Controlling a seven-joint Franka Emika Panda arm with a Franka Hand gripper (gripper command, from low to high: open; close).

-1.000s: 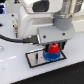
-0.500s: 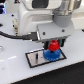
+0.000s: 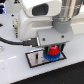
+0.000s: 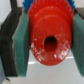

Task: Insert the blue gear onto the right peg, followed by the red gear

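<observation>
Exterior view: the white table point(image 3: 15, 70) carries the black-bordered base plate point(image 3: 35, 60) near its middle, with the arm's white body filling the far side above it. On the plate's right part lies the blue gear point(image 3: 51, 57). Directly over it the pincer point(image 3: 53, 49) holds the red gear point(image 3: 52, 50); in the wrist view its teal pads point(image 4: 22, 42) press the red gear point(image 4: 49, 37) from both sides.

From my exterior view, the red gear point(image 3: 51, 49) hides the middle and back of the blue gear point(image 3: 50, 56); I cannot see the right peg. In the wrist view, the gripper point(image 4: 46, 31) pads run past the frame's edge.
</observation>
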